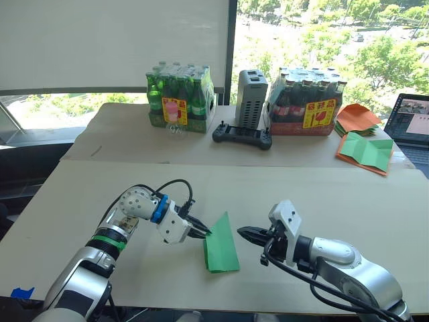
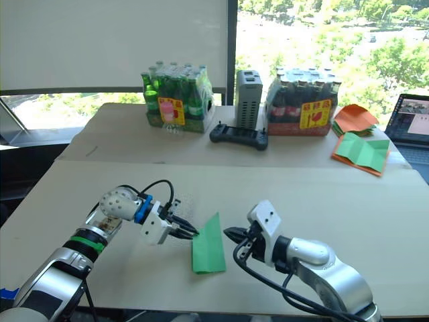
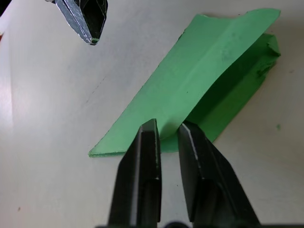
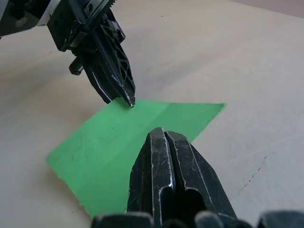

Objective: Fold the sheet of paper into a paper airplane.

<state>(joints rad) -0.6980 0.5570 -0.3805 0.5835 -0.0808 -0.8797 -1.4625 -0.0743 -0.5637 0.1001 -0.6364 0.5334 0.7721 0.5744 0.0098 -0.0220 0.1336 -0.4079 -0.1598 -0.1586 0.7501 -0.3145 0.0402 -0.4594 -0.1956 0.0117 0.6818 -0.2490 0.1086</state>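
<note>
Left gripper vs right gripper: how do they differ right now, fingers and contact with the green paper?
The left gripper has its fingers slightly parted, tips at the edge of the sheet of paper; the right gripper has its fingers pressed shut, just off the sheet's other side. Both point inward at the sheet, low over the table.

Bright green sheet of paper on pale beige table. Black fingers on silver and white arms, 1 blue ring. Orange papers, green bottles, grey box.
</note>
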